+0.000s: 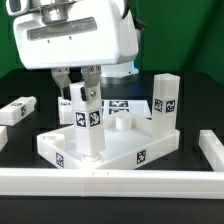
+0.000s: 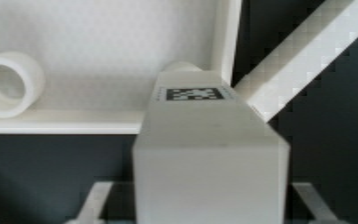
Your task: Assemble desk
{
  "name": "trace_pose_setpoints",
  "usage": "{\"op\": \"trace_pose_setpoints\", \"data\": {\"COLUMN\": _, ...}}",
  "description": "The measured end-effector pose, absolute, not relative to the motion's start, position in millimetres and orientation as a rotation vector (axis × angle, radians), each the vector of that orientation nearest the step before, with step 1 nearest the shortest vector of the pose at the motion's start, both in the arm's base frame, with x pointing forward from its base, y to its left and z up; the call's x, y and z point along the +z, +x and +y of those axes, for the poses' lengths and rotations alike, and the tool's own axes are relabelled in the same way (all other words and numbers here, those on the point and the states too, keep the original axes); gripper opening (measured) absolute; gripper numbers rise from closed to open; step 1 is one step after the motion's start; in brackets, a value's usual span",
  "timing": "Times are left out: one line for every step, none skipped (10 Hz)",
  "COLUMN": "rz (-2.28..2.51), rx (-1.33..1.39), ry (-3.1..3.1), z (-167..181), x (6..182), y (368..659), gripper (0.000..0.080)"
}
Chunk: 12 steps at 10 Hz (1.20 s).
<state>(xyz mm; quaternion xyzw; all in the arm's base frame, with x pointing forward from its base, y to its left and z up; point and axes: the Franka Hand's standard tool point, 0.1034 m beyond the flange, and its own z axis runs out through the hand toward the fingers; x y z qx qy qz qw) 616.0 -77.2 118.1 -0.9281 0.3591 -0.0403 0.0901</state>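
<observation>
Could topple or cock the near leg (image 1: pixel 86 125) on the way out: upright on the side of the desk top (image 1: pixel 135 152) nearest the front rail (image 1: pixel 110 182), apparently in a corner socket, with no telling from either view how deep or how firmly seated. Straddles its upper part with the gripper (image 1: pixel 84 98), with fingers (image 2: pixel 99 203) closed on the leg's sides, most likely gripping it. With any sideways drift while lifting, would drag the leg along and lean it, perhaps pop it out. Better, by that reckoning, to open the fingers first, then rise straight up until well over the leg's top before turning away.

Also worth watching: the second upright leg (image 1: pixel 165 98) toward the exterior view's right, well apart from the gripper but in the path of a low sweep that way. Between the two, a low open socket (image 1: pixel 120 120), no obstacle. Free table toward the exterior view's left, as far as the loose leg (image 1: pixel 18 108) lying there. Tight in front: desk top just beside the front rail, contact unclear; side rail (image 1: pixel 210 150) near on the exterior view's right
</observation>
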Motion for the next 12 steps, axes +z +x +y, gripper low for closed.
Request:
{"op": "trace_pose_setpoints", "data": {"rz": 0.946, "rx": -0.129, "ry": -2.815, "z": -73.1, "x": 118.1, "y": 616.4, "gripper": 0.0545}}
{"op": "trace_pose_setpoints", "data": {"rz": 0.818, "rx": -0.139, "ry": -2.859, "z": -70.9, "x": 118.2, "y": 616.6, "gripper": 0.0545}}
{"op": "trace_pose_setpoints", "data": {"rz": 0.677, "rx": -0.151, "ry": -2.901, "z": -70.6, "x": 118.2, "y": 616.6, "gripper": 0.0616}}
{"op": "trace_pose_setpoints", "data": {"rz": 0.444, "rx": -0.169, "ry": -2.954, "z": -70.0, "x": 118.2, "y": 616.7, "gripper": 0.0643}}
{"op": "trace_pose_setpoints", "data": {"rz": 0.266, "rx": -0.182, "ry": -2.985, "z": -68.9, "x": 117.9, "y": 616.7, "gripper": 0.0648}}
{"op": "trace_pose_setpoints", "data": {"rz": 0.128, "rx": -0.191, "ry": -3.003, "z": -67.6, "x": 118.0, "y": 616.5, "gripper": 0.0648}}
{"op": "trace_pose_setpoints", "data": {"rz": 0.047, "rx": -0.196, "ry": -3.01, "z": -67.8, "x": 117.8, "y": 615.6, "gripper": 0.0649}}
{"op": "trace_pose_setpoints", "data": {"rz": -0.069, "rx": -0.202, "ry": -3.014, "z": -68.6, "x": 117.1, "y": 615.4, "gripper": 0.0649}}
{"op": "trace_pose_setpoints", "data": {"rz": -0.15, "rx": -0.206, "ry": -3.015, "z": -68.8, "x": 117.0, "y": 615.3, "gripper": 0.0649}}
{"op": "trace_pose_setpoints", "data": {"rz": -0.22, "rx": -0.213, "ry": -3.015, "z": -68.4, "x": 116.6, "y": 615.2, "gripper": 0.0649}}
{"op": "trace_pose_setpoints", "data": {"rz": -0.334, "rx": -0.236, "ry": -3.022, "z": -66.4, "x": 114.8, "y": 615.3, "gripper": 0.0649}}
{"op": "trace_pose_setpoints", "data": {"rz": -0.454, "rx": -0.25, "ry": -3.025, "z": -63.4, "x": 113.0, "y": 614.2, "gripper": 0.0649}}
